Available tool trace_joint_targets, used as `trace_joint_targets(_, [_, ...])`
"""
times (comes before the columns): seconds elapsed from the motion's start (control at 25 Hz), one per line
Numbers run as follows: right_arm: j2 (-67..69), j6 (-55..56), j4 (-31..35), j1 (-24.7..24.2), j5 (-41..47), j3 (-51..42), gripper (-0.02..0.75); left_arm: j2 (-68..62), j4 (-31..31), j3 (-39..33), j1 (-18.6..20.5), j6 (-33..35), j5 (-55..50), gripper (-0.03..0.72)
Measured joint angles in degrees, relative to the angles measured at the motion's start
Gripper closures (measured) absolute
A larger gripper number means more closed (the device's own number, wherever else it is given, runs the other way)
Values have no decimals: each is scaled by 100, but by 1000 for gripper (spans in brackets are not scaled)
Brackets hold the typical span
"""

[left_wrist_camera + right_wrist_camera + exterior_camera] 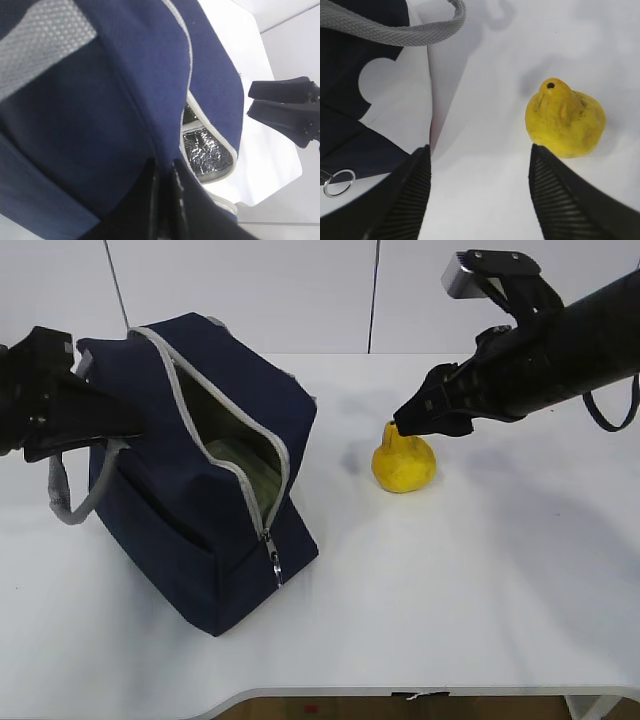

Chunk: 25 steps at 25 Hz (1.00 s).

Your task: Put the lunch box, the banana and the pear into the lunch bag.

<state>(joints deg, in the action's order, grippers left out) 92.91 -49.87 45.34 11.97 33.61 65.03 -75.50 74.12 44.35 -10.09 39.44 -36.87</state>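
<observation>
The navy lunch bag (pixel 190 490) stands tilted at the left with its grey zipper open. A pale green surface (pixel 245 462) shows inside the opening; it may be the lunch box lid, I cannot tell. My left gripper (pixel 122 426) is shut on the bag's navy fabric (pixel 125 100) at its far-left top edge, and the left wrist view shows the jaws pinching it (pixel 165 175). The yellow pear (pixel 403 464) sits on the table right of the bag. My right gripper (pixel 412 424) hovers open just above it; in the right wrist view (pixel 480 156) the pear (pixel 565 120) lies beyond the right finger. The banana is out of view.
The white table (pixel 480 590) runs out to its front edge near the bottom. The bag's grey handle (pixel 395 31) and metal ring pull (pixel 339 182) are left of the right gripper. Silver foil lining (pixel 207 152) shows in the bag's mouth.
</observation>
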Motion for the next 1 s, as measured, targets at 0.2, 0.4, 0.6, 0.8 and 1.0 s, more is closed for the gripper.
trace_joint_targets(0.2, [0,-14,250,0,0,0,249,0,-3,0,0,0,-66,688])
trace_joint_targets(0.4, [0,-14,370,0,-38,0,249,0,66,0,0,0,-335,688])
trace_joint_targets(0.6, [0,-217,472,0,-249,0,249,0,66,0,0,0,-512,688])
trace_joint_targets(0.8, [0,-325,564,0,-388,0,249,0,66,0,0,0,-521,688])
trace_joint_targets(1.0, [0,-334,564,0,-579,0,250,0,66,0,0,0,-525,688])
